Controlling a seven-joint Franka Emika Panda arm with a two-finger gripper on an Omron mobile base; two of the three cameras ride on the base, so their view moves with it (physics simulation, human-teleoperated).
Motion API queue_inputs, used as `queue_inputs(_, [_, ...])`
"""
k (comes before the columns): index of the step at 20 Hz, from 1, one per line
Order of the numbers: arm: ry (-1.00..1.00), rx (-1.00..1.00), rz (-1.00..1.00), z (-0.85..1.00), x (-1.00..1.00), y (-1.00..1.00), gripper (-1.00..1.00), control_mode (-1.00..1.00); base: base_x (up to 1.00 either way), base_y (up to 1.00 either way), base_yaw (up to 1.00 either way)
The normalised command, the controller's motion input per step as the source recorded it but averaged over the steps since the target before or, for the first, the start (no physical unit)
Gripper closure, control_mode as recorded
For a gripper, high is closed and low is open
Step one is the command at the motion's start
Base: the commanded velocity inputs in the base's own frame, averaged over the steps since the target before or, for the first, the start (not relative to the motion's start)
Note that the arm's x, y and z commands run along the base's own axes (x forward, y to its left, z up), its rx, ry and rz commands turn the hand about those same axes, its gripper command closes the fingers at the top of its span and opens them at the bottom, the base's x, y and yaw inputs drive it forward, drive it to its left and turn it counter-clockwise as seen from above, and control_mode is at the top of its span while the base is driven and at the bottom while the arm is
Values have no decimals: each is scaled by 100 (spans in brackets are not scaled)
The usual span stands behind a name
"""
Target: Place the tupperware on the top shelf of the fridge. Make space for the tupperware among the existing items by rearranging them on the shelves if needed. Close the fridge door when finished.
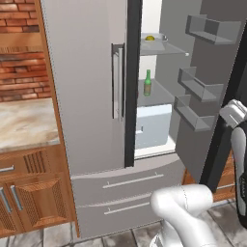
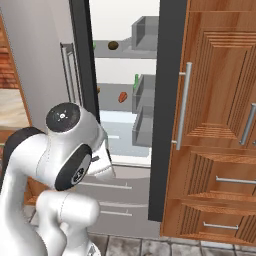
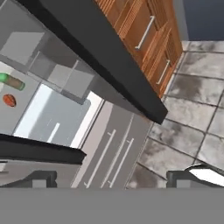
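The fridge [image 1: 87,96] has its left door shut and its right door [image 1: 212,144] swung wide open. A shallow white tupperware [image 1: 153,37] holding an olive-green ball rests on the top shelf [image 1: 169,48]. On the same top shelf [image 2: 125,53], a brown ball [image 2: 113,45] lies further along. A green bottle [image 1: 147,83] stands on the shelf below, near a red piece [image 2: 122,96]. My gripper [image 3: 114,179] is open and holds nothing, out in front of the fridge's drawers [image 3: 109,148], looking at the bottle [image 3: 11,81] and the red piece [image 3: 8,100].
Grey bins [image 1: 198,86] line the inside of the open door. The door's dark edge [image 3: 100,57] runs across the hand view. Wooden cabinets [image 2: 220,125] stand right of the fridge, with a stone counter [image 1: 24,123] on its left. The floor [image 3: 192,109] is tiled.
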Motion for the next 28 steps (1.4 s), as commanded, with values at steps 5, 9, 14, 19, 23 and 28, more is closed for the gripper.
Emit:
queue_inputs(5, [-13,39,-3,-32,0,-100,-100,-100,0,0,0])
queue_inputs(9, [-17,30,0,-52,0,-100,-100,-100,0,0,0])
queue_inputs(14, [-3,24,1,-34,27,-88,-100,-100,0,0,0])
queue_inputs(19, [3,21,10,-17,63,-46,-100,-100,0,0,0])
queue_inputs(23, [0,19,10,-26,66,-53,-100,-100,0,0,0])
queue_inputs(28, [0,16,9,-51,46,-59,-100,-100,0,0,0])
